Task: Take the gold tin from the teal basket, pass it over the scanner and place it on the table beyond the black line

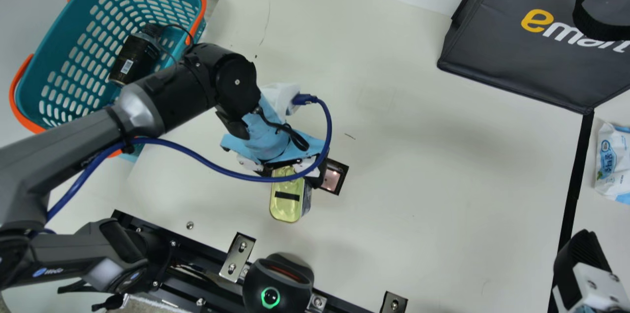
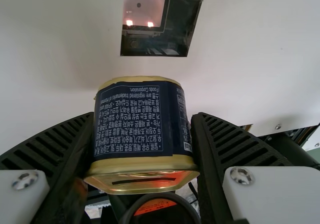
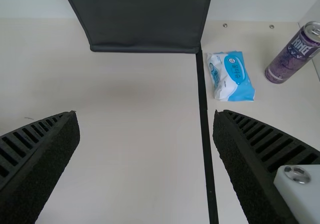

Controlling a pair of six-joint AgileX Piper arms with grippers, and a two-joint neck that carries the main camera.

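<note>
My left gripper (image 1: 295, 175) is over the table, shut on the gold tin (image 1: 286, 200), just beside the square scanner window (image 1: 333, 178). In the left wrist view the tin (image 2: 137, 124), with a dark blue label, is held between the two ribbed fingers of the left gripper (image 2: 144, 119); the scanner window (image 2: 145, 7) lies a little way off. My right gripper (image 1: 581, 254) is near the black line (image 1: 572, 195). The right wrist view has the right gripper (image 3: 146, 115) open with nothing between its fingers, and the black line (image 3: 205, 119). The teal basket (image 1: 54, 52) stands at far left.
A dark bottle (image 1: 135, 57) lies in the basket. A black device with a green ring (image 1: 278, 283) stands at the near edge. A dark bag (image 1: 517, 47) is at the back right. Beyond the line are a white-and-blue packet (image 3: 232, 76) and a purple can (image 3: 295, 53).
</note>
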